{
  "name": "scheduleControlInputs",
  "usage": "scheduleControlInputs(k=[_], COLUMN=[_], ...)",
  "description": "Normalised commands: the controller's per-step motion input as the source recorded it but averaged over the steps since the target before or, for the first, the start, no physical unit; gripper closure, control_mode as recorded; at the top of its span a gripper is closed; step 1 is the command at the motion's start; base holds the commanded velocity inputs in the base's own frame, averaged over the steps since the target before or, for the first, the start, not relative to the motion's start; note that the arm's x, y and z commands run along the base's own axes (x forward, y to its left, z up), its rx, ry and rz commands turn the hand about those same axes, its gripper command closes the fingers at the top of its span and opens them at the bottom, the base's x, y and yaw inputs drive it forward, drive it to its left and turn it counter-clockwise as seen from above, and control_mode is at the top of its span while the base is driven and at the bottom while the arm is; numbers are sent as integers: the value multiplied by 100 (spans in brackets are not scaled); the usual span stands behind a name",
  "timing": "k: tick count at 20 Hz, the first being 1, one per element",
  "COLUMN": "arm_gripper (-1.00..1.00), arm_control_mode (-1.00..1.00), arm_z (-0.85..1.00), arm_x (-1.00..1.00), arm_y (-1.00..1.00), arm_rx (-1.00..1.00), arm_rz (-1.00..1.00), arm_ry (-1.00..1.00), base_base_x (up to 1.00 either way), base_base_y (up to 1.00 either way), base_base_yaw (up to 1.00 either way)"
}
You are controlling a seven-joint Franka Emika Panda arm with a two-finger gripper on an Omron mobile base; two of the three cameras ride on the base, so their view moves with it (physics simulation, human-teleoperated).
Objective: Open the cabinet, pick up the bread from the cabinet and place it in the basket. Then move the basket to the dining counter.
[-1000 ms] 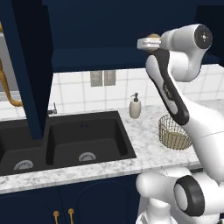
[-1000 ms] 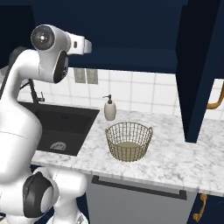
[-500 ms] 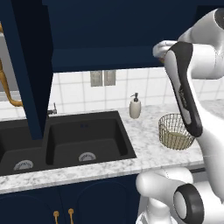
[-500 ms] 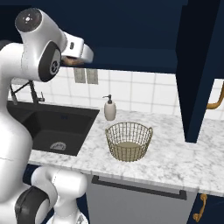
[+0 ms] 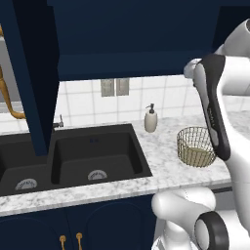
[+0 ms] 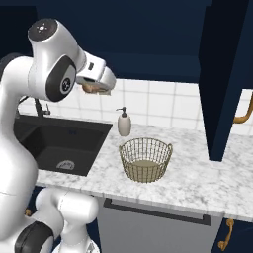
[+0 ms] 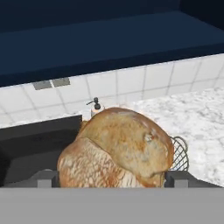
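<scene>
- The tool (image 6: 93, 88) is hanging in the air above the bench (image 6: 197, 180), up near the underside of the cabinet (image 6: 148, 34), and it is closed on the bread (image 7: 118, 151).
- In the hand view the bread is sitting between the two dark finger tips (image 7: 46, 178), one at each side of the roll, and its golden-brown crust is hiding much of what lies beyond it.
- In the right base view the bread (image 6: 90, 88) is peeking out as a small brown patch under the white hand.
- The basket (image 6: 145, 159) is standing upright on the bench, near its front edge, with nothing visible inside it; in the left base view the basket (image 5: 196, 146) is partly hidden behind the arm.
- The tool with the bread is hanging higher than the basket and off to its sink side, not above it.
- A cream soap dispenser (image 6: 123, 123) is standing toward the back of the bench, by the tiled wall, between the black sink (image 5: 93, 156) and the basket.
- A cabinet door (image 6: 222, 79) is standing open, edge-on, with its brass handle (image 6: 244, 112) showing beyond it.
</scene>
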Motion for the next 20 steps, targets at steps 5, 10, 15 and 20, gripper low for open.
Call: scheduleControlInputs(k=[5, 10, 15, 20], arm_gripper=[100, 100, 100, 100], arm_control_mode=[-100, -100, -100, -100], arm_z=[-69, -70, -67, -69], arm_x=[-6, -1, 9, 0], arm_y=[-54, -51, -37, -31], arm_rx=[0, 0, 5, 13], arm_rz=[-15, -17, -13, -6], arm_ry=[20, 24, 16, 4], base_base_x=[0, 0, 0, 0], base_base_y=[0, 0, 0, 0], base_base_yaw=[0, 0, 0, 0])
